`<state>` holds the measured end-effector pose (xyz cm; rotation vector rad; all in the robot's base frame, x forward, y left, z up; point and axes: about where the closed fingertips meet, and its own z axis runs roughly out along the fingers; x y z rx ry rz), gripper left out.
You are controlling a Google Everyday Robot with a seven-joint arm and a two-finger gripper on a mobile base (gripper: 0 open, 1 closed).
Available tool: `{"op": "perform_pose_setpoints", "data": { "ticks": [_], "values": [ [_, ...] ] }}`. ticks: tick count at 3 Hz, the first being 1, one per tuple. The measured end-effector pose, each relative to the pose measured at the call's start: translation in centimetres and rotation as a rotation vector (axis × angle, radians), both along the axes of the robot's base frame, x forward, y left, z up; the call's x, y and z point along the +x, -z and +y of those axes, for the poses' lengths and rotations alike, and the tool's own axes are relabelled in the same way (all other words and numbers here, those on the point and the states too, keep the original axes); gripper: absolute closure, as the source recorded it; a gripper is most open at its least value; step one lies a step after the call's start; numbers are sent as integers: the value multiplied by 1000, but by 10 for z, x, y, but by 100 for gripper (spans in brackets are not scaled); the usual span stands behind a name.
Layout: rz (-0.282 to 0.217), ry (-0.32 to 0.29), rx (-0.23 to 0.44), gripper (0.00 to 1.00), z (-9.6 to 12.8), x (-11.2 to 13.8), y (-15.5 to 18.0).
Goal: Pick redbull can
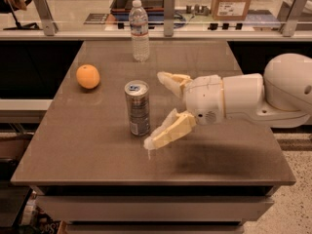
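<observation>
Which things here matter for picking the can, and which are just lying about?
In the job: redbull can, upright mid-table; gripper, open, just right of it.
Lying about: orange; water bottle.

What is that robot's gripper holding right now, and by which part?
Nothing. The gripper is open beside the redbull can, on its right in the picture, not closed on it.

Smooth white arm (pixel 246 100), cream fingers (pixel 168 129), over the table (pixel 92 147).
</observation>
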<state>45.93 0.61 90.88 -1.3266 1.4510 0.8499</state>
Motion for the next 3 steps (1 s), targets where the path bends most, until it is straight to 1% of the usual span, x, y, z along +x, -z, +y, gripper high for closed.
{"op": "perform_pose_setpoints", "data": {
  "ticks": [1, 2, 3],
  "values": [
    [-7, -27, 46, 0, 22, 4, 5],
    [-5, -57, 107, 0, 37, 18, 8],
    [30, -94, 194, 18, 49, 35, 19]
  ]
}}
